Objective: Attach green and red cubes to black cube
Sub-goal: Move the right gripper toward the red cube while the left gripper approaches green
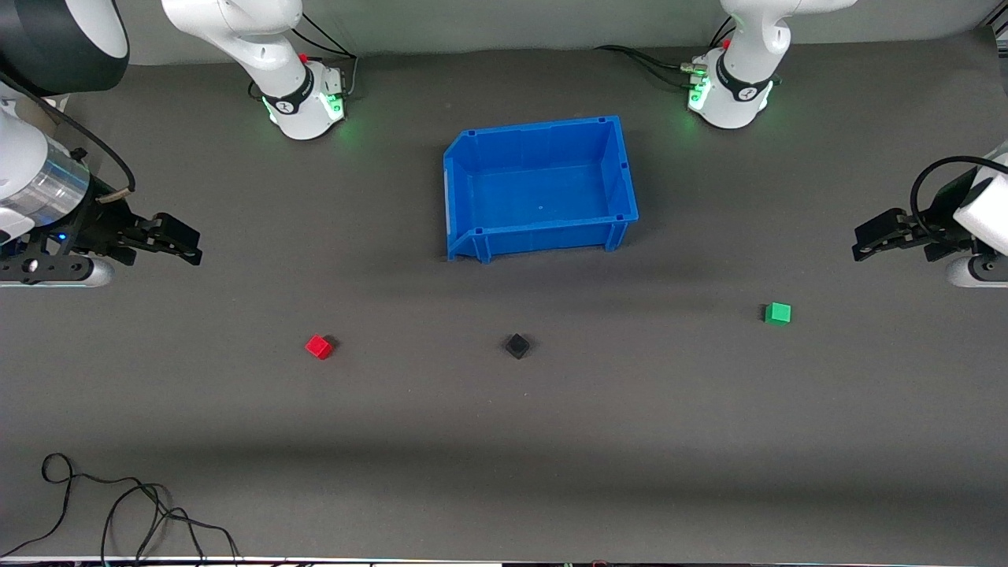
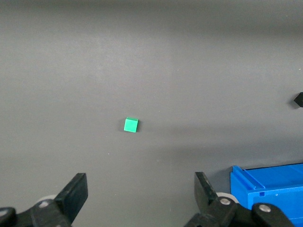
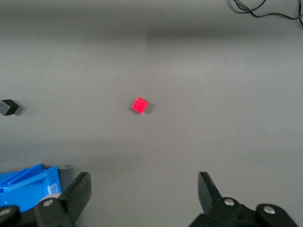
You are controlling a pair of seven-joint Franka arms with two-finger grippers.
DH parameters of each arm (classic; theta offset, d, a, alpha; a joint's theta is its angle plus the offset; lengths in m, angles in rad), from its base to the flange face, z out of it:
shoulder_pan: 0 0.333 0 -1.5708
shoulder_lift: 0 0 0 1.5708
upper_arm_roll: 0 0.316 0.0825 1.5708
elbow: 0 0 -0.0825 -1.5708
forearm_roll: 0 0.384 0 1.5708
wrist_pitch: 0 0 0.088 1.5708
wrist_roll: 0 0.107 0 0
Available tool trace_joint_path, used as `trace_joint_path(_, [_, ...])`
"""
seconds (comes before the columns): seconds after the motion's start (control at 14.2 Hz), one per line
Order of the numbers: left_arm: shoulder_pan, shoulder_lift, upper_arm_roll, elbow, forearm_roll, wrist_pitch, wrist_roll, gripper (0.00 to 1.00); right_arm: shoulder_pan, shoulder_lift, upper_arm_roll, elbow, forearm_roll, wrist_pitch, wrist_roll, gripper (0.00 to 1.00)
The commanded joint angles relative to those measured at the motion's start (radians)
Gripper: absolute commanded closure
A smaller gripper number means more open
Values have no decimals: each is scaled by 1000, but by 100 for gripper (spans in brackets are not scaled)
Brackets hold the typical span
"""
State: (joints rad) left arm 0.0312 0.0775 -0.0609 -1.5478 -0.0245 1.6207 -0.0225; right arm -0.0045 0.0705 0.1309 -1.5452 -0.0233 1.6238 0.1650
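Observation:
The black cube (image 1: 517, 346) lies on the grey mat, nearer the front camera than the blue bin. The red cube (image 1: 319, 346) lies beside it toward the right arm's end; the green cube (image 1: 778, 313) lies toward the left arm's end. All three are apart. My left gripper (image 1: 862, 246) is open and empty, up over the mat at the left arm's end; its wrist view shows the gripper (image 2: 140, 189), the green cube (image 2: 131, 125) and the black cube (image 2: 298, 99). My right gripper (image 1: 189, 244) is open and empty over the right arm's end; its view shows the gripper (image 3: 144, 189), the red cube (image 3: 139, 105) and the black cube (image 3: 8, 107).
An empty blue bin (image 1: 472, 157) stands mid-table, between the arm bases and the cubes; its corner shows in both wrist views (image 2: 270, 189) (image 3: 28, 182). A loose black cable (image 1: 118, 504) lies at the front edge toward the right arm's end.

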Motion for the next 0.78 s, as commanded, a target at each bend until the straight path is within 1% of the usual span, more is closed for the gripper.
trace_joint_path(0.0, [-11,-15,9,6,23,-27,13,0,-3,0,-5,13,11,-16,-18,0])
trace_joint_path(0.14, [-14,-15,4,6,47,-33,13,0,-5,5,-7,13,11,-16,-19,0])
trace_joint_path(0.56, [-11,-13,3,12,46,-44,-8,0,-2,-1,-13,11,20,-13,4,0])
trace_joint_path(0.71, [-11,-12,6,23,47,-53,-5,0,3,2,-11,-12,20,-12,89,0])
